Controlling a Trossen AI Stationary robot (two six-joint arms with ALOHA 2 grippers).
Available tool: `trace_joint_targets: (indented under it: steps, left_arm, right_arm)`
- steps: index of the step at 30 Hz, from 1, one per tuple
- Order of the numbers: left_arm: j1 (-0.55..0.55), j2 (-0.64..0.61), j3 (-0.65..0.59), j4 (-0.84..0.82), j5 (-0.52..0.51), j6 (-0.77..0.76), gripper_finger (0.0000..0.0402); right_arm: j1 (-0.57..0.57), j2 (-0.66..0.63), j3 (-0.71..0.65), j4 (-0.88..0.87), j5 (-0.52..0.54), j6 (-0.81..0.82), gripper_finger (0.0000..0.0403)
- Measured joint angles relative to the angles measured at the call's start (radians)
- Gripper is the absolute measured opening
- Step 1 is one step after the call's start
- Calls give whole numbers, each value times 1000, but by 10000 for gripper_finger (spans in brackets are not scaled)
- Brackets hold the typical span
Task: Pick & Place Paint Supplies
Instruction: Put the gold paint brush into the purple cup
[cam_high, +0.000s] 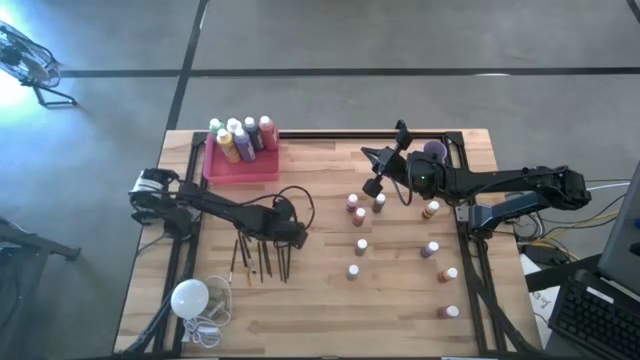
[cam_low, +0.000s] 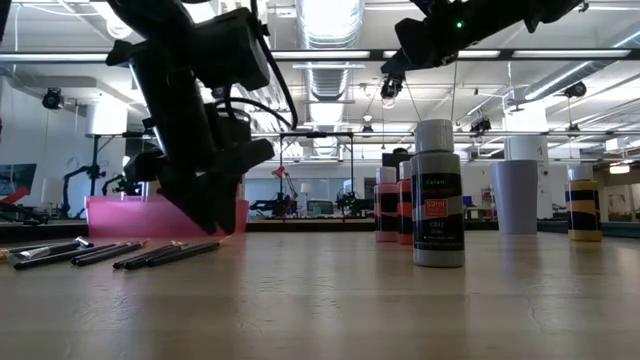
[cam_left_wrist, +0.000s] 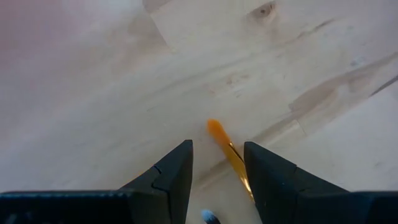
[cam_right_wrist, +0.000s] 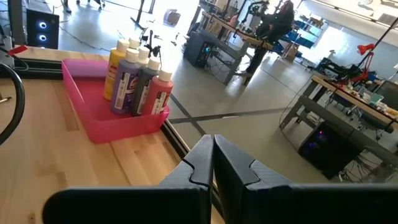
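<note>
High view, catalogue of paint supplies on the pale wooden slatted desk:

- Left end effector: hanging low at about 8 o'clock of desk centre, fingers parted around the orange-tipped thin paintbrush, which is lying flat between them. They are not clamping it yet. Judged to be lining up for a pinch on the shaft.
- Dark-brown thin paintbrushes: lying in a loose row just beside that end effector, at 7 o'clock, awaiting collection.
- Pink rectangular plastic tray: sitting at 11 o'clock and holding tall white-capped paint bottles upright, packed at one end. This is the likely drop-off point, with room left for more.
- Small white-capped paint bottles: standing scattered from centre toward 4 o'clock, some close together, not yet gathered.
- Right end effector: waiting raised at 1 o'clock, fingers pressed together, carrying nothing.
- White round bulb with cord: resting at 7 o'clock near the desk corner.
</note>
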Motion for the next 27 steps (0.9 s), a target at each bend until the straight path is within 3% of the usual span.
trace_joint_targets:
  steps: [27]
  left_arm:
    - [25, 49, -3, 13, 44, -2, 142]
  right_arm:
    - [0, 0, 0, -14, 0, -5, 8]
